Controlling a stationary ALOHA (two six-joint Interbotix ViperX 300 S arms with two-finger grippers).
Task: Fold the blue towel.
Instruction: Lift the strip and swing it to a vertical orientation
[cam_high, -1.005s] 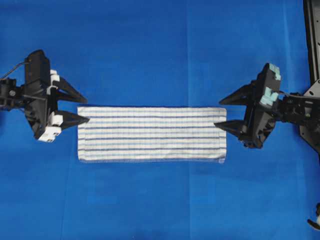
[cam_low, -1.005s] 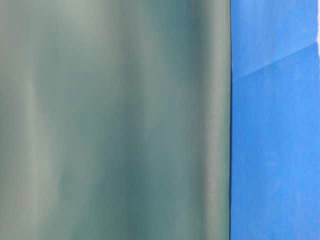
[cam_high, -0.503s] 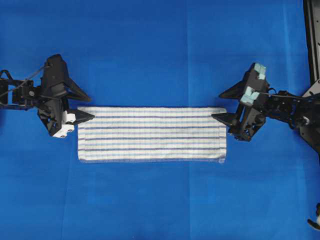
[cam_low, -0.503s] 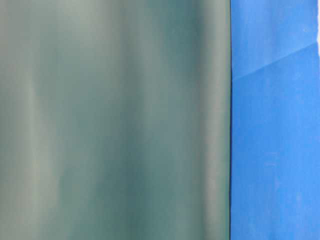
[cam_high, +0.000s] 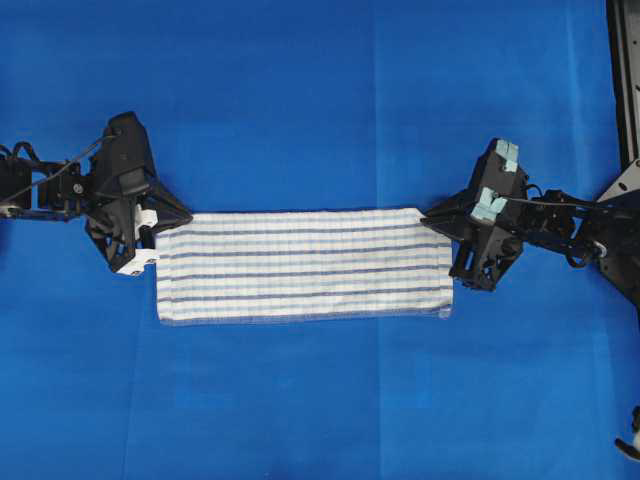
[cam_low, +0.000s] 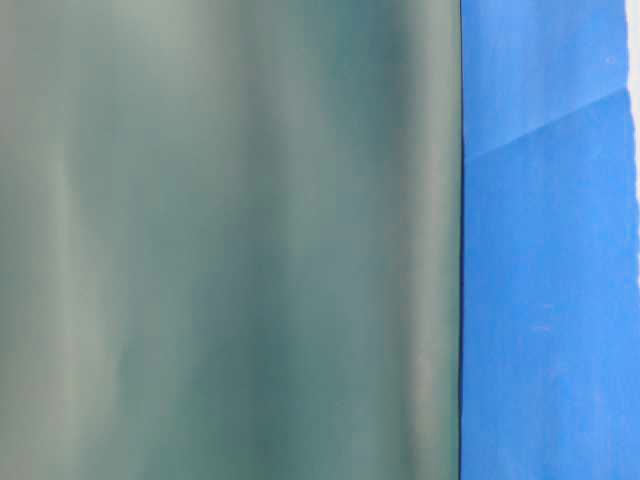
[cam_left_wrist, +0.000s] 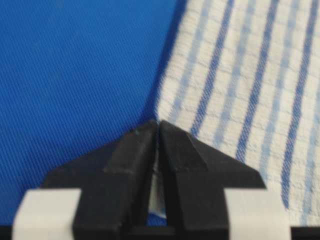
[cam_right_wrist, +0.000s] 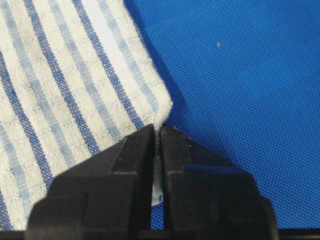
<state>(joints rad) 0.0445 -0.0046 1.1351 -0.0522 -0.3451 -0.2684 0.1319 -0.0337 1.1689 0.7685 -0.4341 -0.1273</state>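
Both pincers are pinching the blue-striped white towel (cam_high: 303, 264) at its far corners: the left pincer (cam_high: 158, 222) is pressed together on the far-left corner, and the right pincer (cam_high: 432, 214) is closed on the far-right one. In the left wrist view the left pincer (cam_left_wrist: 158, 131) is showing its two dark fingers meeting with a sliver of white cloth trapped between them, and the right pincer (cam_right_wrist: 156, 131) is showing the same in its own view, with the towel's corner (cam_right_wrist: 162, 107) puckering up into the grip.

The towel is lying spread out as a long strip in the middle of the table (cam_high: 300, 100), running left to right, striped side up, on the plain blue covering. Its far edge is looking slightly drawn towards the pincers, while the near edge is lying flat.

It is looking like thin woven cloth, so I judge it to be light, soft and limp: it should be draping and sagging between the two holds rather than keeping a shape, and a small pinch at each corner ought to be enough to carry it. The corners are the sensible places to hold, since they let the far edge be brought over evenly onto the near edge. The risk I am seeing is a shallow grip slipping off the hem, or one side being pulled tighter so the fold lands crooked.

The table-level view is showing only a blurred grey-green surface (cam_low: 230, 240) and a strip of blue.
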